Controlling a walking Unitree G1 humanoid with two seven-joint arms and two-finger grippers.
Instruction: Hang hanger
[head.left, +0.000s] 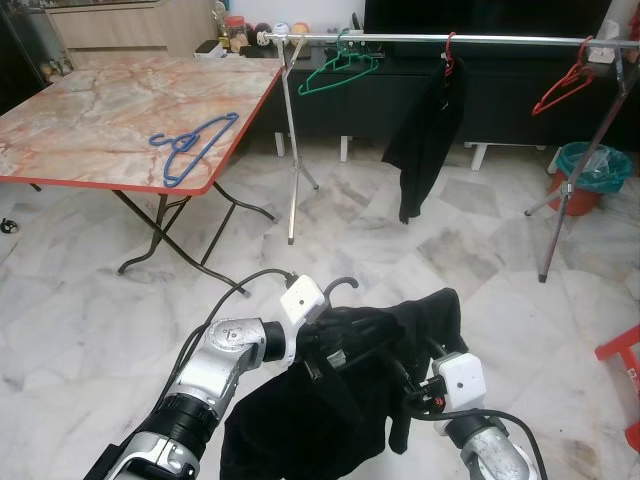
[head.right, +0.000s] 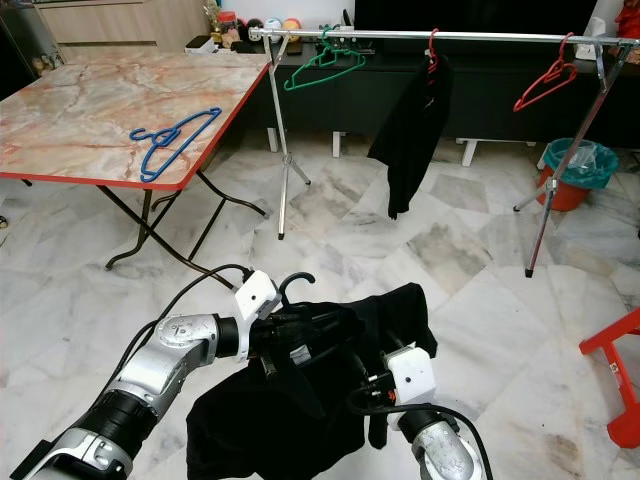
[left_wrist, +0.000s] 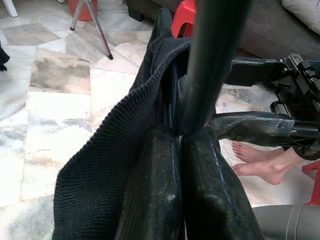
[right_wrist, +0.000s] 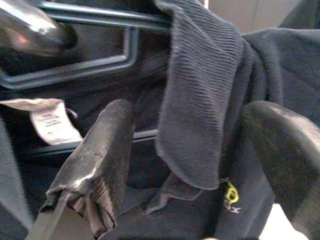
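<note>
The left tool (head.left: 322, 335) is pressed together on the dark hanger (head.left: 343, 286) that carries a black garment (head.left: 330, 400); in the left wrist view its two fingers (left_wrist: 150, 190) meet on the hanger's neck, knit fabric bunched against them. The hanger's hook stands up just above that tool, low in front of the robot, over the marble floor (head.left: 470, 250).

The right tool (right_wrist: 180, 165) is spread, its fingers (right_wrist: 100, 160) on either side of a fold of the garment, not closed on it. A white label (right_wrist: 52, 122) and a small yellow print (right_wrist: 231, 197) show on the cloth in that view, with the hanger's bars behind.

Well ahead stands a metal rack (head.left: 440, 40) on thin legs. On its rail hang a green hanger (head.left: 338, 68) near the left end, a second black garment (head.left: 428, 135) on a red hook near the middle, and a red hanger (head.left: 565, 88) near the right end.

To the left is a marble-topped surface (head.left: 90, 110) with a red edge and folding legs. A blue hanger (head.left: 190, 145) lies near its front right corner. A red bin with a teal liner (head.left: 590, 170) stands by the rack's right leg, and part of a red stool (head.left: 622, 370) shows at the right. A person's bare feet (left_wrist: 260, 162) rest on the floor in the left wrist view.
</note>
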